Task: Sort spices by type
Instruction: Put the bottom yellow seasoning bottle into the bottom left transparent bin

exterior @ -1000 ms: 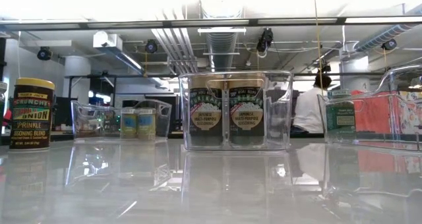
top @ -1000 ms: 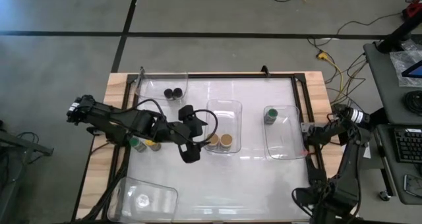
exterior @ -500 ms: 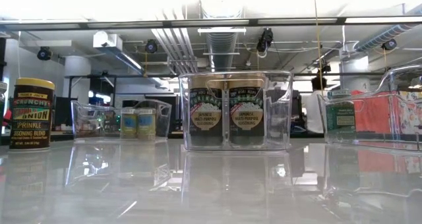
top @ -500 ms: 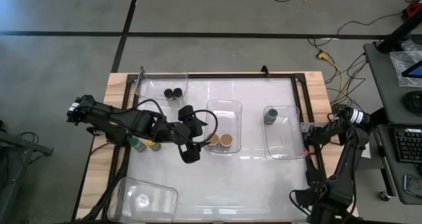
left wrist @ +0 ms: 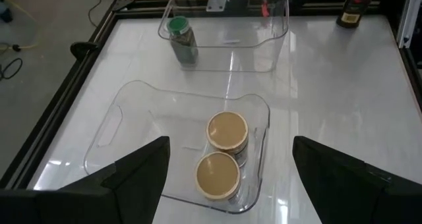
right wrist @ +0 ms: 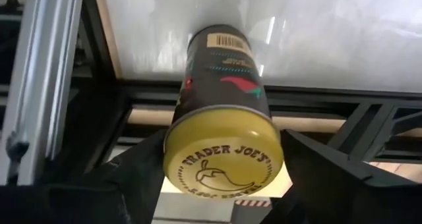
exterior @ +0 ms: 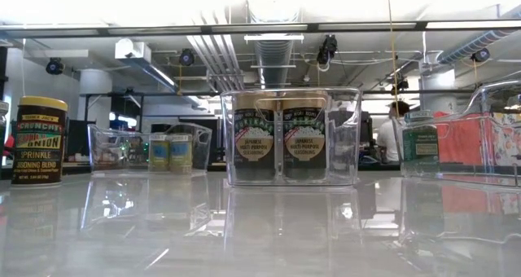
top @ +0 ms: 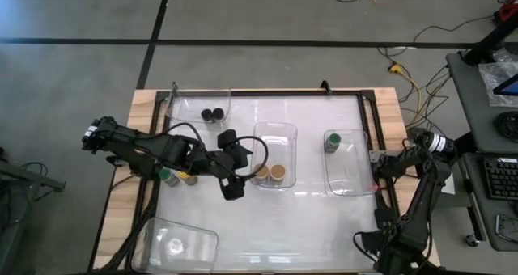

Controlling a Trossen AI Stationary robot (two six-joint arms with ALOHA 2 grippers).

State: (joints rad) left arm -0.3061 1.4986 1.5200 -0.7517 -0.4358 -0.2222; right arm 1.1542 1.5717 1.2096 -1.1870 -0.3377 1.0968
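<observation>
Spices number eight: two black-lidded jars [top: 213, 113], two tan-lidded jars [top: 269, 173], two with green lids and two with yellow.

The left gripper [top: 241, 171] hovers with its fingers apart and holds nothing. The tan pair stands touching just ahead of it, in the centre bin [top: 275, 128]. One green-lidded jar [top: 332, 141] stands farther ahead in the right bin [top: 352, 188]. The black pair sits well off to the gripper's side in the far bin [top: 184, 105]. Behind the gripper, beside its arm, a second green-lidded jar [top: 167, 176] and a yellow-lidded jar [top: 188, 178] stand close together on the bare surface. A fourth clear bin [top: 202, 241] lies at the near left corner.

The right gripper [top: 379, 167] is at the right edge of the worktop [top: 307, 218], its fingers closing around the other yellow-lidded jar [right wrist: 224, 155], which stands directly below it.

That lid is embossed "TRADER JOE'S" over a chilli pepper, and a barcode shows on the side. In the low view the tan pair's labels read "JAPANESE MULTI-PURPOSE SEASONING", and the jar at the left reads "CRUNCHY", "ONION" and "SEASONING BLEND".

The worktop is white and glossy, edged by a black frame on a wooden base. Around it is grey concrete floor with loose cables. Ceiling ducts and strip lights run overhead, and a person [exterior: 396, 138] is far behind.
</observation>
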